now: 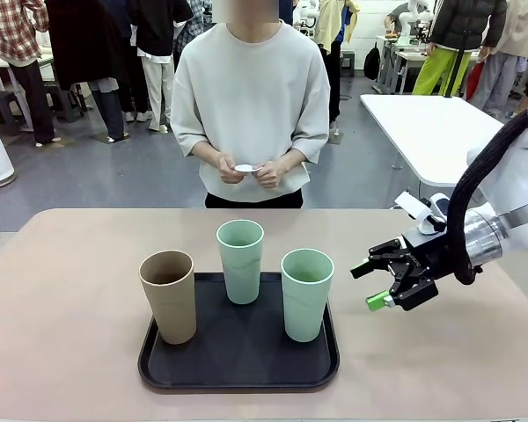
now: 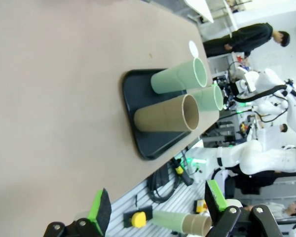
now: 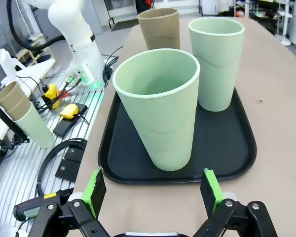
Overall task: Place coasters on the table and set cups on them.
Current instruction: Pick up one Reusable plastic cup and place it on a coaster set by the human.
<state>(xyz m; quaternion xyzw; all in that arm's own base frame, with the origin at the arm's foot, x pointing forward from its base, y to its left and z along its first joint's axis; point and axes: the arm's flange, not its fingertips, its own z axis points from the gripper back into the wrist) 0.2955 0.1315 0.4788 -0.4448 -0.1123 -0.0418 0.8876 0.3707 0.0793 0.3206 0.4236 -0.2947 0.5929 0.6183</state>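
R claw (image 1: 370, 286) wide open, empty, centre-right beside tray (image 1: 238, 374). L claw (image 2: 158, 205) open too, nothing held. 3 cups (image 1: 240, 261) upright on tray, mid-frame.

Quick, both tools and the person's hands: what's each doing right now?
Left tool: open, empty.
Right tool: open, empty.
Person's hands: holding a white coaster between them.

front: fixed, robot side, faces across counter (image 1: 70, 290) to person (image 1: 251, 105), mid-range | left wrist: rolled sideways, well back from tray (image 2: 131, 90) | right wrist: low, close on tray's right end, faces leftward | shared: tray, three cups (image 1: 240, 259)
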